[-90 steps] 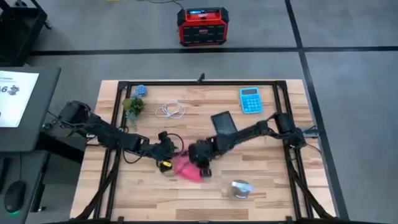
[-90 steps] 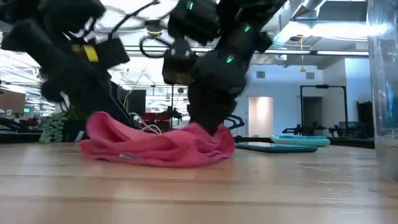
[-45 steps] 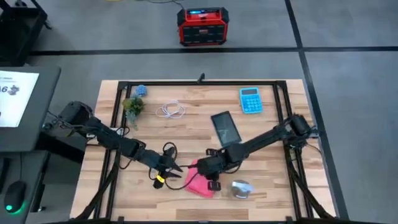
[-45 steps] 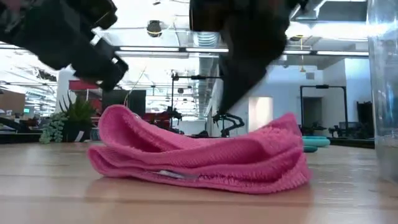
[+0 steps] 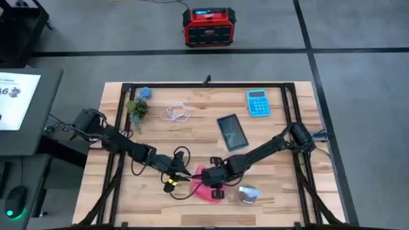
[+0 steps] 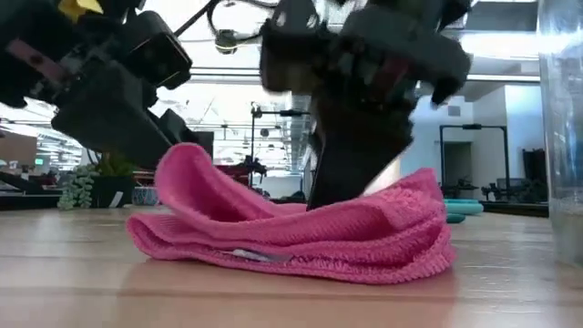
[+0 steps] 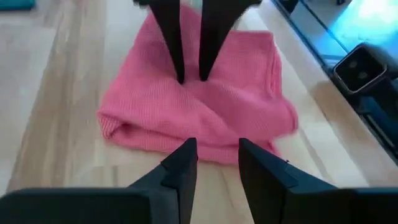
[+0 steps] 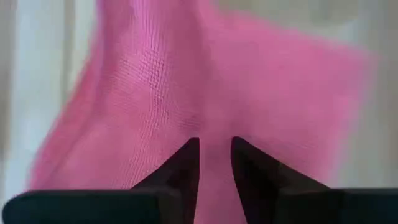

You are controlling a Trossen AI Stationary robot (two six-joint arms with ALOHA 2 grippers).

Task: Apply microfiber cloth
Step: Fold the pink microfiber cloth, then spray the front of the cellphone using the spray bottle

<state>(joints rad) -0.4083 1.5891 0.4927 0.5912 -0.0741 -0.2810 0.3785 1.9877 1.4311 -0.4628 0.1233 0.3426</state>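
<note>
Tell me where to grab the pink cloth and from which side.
Grip the microfiber cloth at its raised fold, coming in from the left gripper's side; that ridge stands off the table, so jaws can close around it.

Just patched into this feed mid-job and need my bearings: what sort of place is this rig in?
Probably an open lab or workshop floor, not a home. The wooden table stands on grey floor tiles, a red-and-black power unit sits on the floor beyond it, and the low view shows long ceiling lights.
</note>
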